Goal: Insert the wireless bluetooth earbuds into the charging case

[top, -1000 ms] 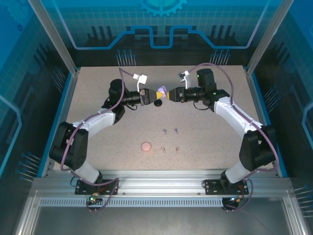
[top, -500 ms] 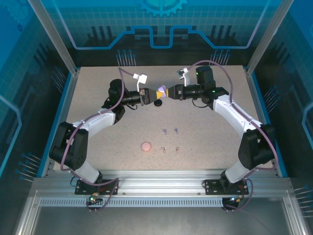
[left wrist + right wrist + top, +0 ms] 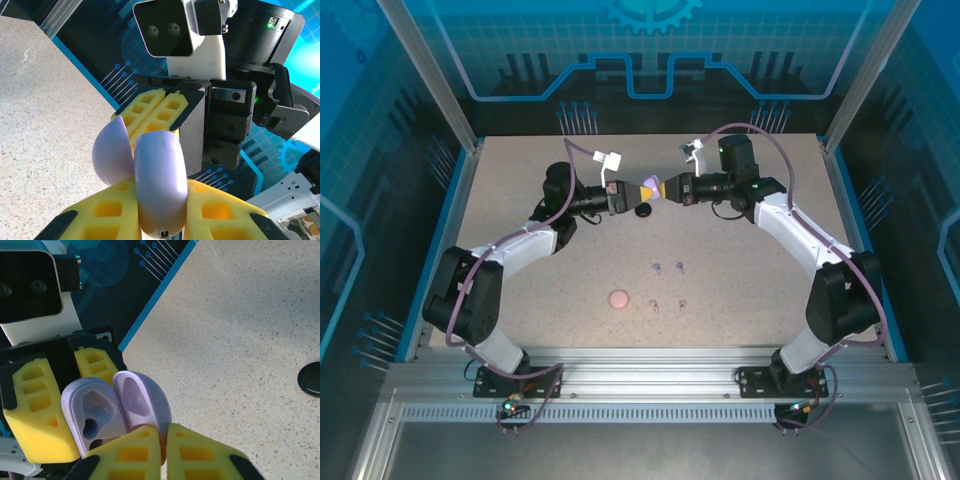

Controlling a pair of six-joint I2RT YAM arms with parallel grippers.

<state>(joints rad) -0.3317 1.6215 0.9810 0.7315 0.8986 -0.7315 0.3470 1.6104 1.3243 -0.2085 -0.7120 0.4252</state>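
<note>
Over the speckled table [image 3: 740, 290], the open lavender charging case [image 3: 654, 189] is clamped at its base by the left gripper [image 3: 644, 190] and at its lid by the right gripper [image 3: 665, 187]. Well apart from the case, on its near side, lavender earbuds [image 3: 657, 267] and pinkish-beige earbuds [image 3: 654, 304] are laid

The left arm [image 3: 520, 245] and right arm [image 3: 800, 235] are black and white with purple cables [image 3: 750, 126]. Their fingers [image 3: 105, 220] are yellow blocks with square holes.
</note>
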